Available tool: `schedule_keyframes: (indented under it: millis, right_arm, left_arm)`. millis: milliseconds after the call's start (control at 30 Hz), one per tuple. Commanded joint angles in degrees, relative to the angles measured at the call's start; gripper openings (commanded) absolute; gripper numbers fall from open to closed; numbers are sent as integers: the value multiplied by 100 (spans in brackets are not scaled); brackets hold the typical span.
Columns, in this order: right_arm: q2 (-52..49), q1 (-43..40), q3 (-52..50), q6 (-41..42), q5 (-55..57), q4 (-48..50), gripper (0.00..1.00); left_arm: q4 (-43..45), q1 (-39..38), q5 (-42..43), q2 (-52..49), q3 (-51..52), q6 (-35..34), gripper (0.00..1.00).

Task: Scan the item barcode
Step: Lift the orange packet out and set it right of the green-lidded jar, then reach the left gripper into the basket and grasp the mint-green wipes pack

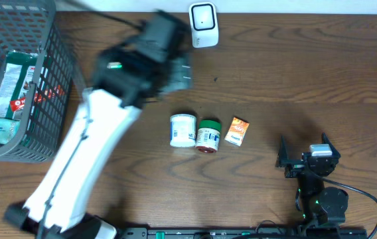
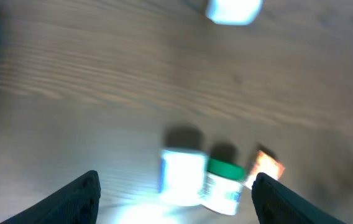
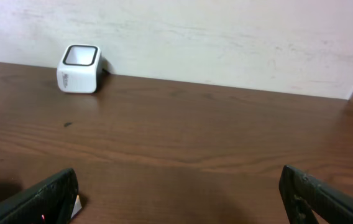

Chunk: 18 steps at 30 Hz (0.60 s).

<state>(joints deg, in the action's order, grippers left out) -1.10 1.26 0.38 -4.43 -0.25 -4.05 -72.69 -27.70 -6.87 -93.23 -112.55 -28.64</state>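
Three small items lie in a row mid-table: a white jar (image 1: 182,130), a green-lidded jar (image 1: 208,136) and an orange box (image 1: 237,131). The white barcode scanner (image 1: 203,25) stands at the far edge. My left gripper (image 1: 178,70) is blurred above the table, behind the items, open and holding nothing. Its wrist view is smeared but shows the white jar (image 2: 183,177), the green-lidded jar (image 2: 223,185) and the orange box (image 2: 266,167) below the open left gripper (image 2: 176,182). My right gripper (image 1: 306,157) rests open at the near right, empty (image 3: 179,186), facing the scanner (image 3: 80,68).
A grey wire basket (image 1: 49,99) with several packets stands at the left edge of the table. A pale wall (image 3: 226,37) rises just behind the scanner. A cable runs from the right arm's base along the front edge.
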Motion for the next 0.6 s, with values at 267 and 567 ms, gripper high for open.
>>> schedule_keyframes:
  millis: [267, 567]
  right_arm:
    - [7, -79, -7, -35, 13, -24, 99]
    - [7, -79, -7, -35, 13, -24, 99]
  left_arm:
    - [-706, 2074, -328, 1032, -105, 79, 76]
    - [-678, 2920, -411, 1200, -103, 120, 75]
